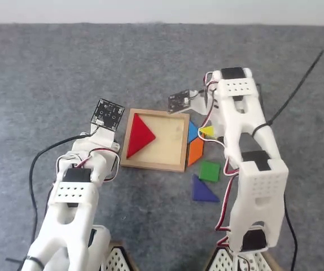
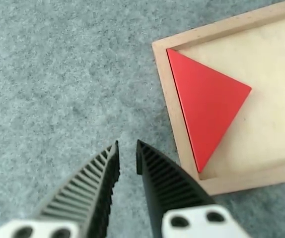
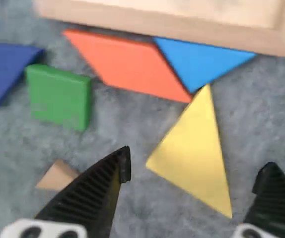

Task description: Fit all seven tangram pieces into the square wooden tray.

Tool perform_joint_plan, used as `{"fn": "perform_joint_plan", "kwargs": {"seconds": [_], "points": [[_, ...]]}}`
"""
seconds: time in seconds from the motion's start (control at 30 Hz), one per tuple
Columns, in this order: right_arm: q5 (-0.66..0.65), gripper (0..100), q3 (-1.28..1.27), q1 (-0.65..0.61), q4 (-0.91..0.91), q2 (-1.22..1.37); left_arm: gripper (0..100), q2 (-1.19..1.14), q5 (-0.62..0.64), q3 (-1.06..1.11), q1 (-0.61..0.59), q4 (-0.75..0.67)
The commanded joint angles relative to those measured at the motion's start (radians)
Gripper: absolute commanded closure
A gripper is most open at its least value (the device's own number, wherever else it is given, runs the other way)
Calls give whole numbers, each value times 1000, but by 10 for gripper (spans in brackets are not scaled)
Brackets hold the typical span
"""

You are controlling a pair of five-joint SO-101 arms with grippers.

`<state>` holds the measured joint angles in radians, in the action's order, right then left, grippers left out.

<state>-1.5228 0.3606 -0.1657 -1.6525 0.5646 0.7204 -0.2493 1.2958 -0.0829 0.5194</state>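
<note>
The square wooden tray (image 1: 173, 164) lies mid-table with a large red triangle (image 1: 139, 136) in its left half. In the left wrist view that red triangle (image 2: 207, 101) rests against the tray's rim (image 2: 165, 89). My left gripper (image 2: 126, 146) hovers over the carpet just outside that rim, partly open, with nothing held. My right gripper (image 3: 197, 171) is open wide, its fingers on either side of the yellow triangle (image 3: 194, 148). Beside the tray lie a light blue triangle (image 3: 197, 59), an orange parallelogram (image 3: 127, 64), a green square (image 3: 58, 96) and a dark blue triangle (image 3: 3, 67).
A small tan wooden triangle (image 3: 57, 176) lies on the carpet near one right finger (image 3: 107, 178). The loose pieces cluster at the tray's right side (image 1: 201, 164). Grey carpet (image 1: 66, 73) covers the table all round.
</note>
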Motion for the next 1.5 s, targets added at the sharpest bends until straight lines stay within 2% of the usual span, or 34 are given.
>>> {"fn": "perform_joint_plan", "kwargs": {"seconds": [0.0, 0.27, 0.77, 1.1, 1.47], "points": [[-95, 621, 12, 56, -48, -84, 945, 38, -14, -7, -3, -18], [-166, 619, 3, 117, -18, -4, 945, 38, -14, -7, -5, -20], [-170, 619, -2, 42, 5, 27, 945, 38, -15, -7, -5, -21], [-186, 619, -130, 50, 93, 19, 945, 38, -15, -7, -5, -21], [-184, 621, -135, 68, 151, 27, 945, 38, -15, -7, -5, -23]]}}
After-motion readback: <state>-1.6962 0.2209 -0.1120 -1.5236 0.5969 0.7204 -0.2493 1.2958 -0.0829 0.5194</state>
